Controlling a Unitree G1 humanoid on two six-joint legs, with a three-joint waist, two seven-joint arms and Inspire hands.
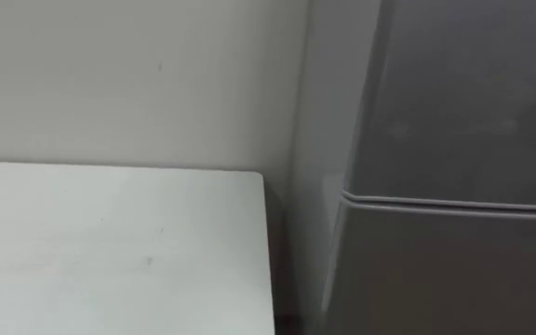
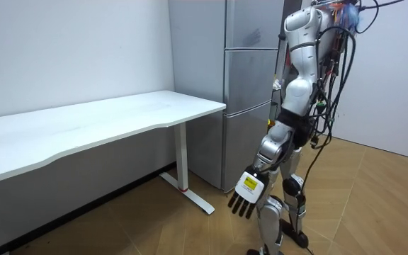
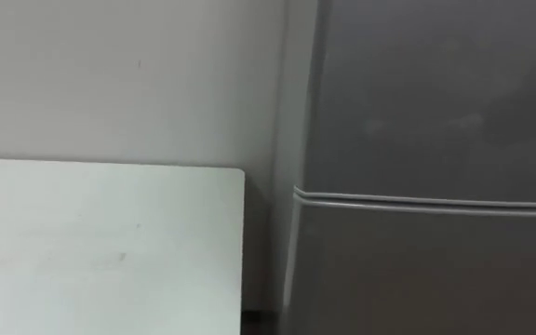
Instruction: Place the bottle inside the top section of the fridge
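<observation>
I stand facing a tall grey fridge, close to its front. Its doors are shut, and a seam between two of them runs across the eye views at the right. In the room view my left hand hangs low beside my leg, fingers straight and pointing down, with nothing in it.
A white table stands to the left of the fridge against the pale wall; its corner ends a narrow gap short of the fridge side. The room view shows its long top on a white leg, above a wooden floor.
</observation>
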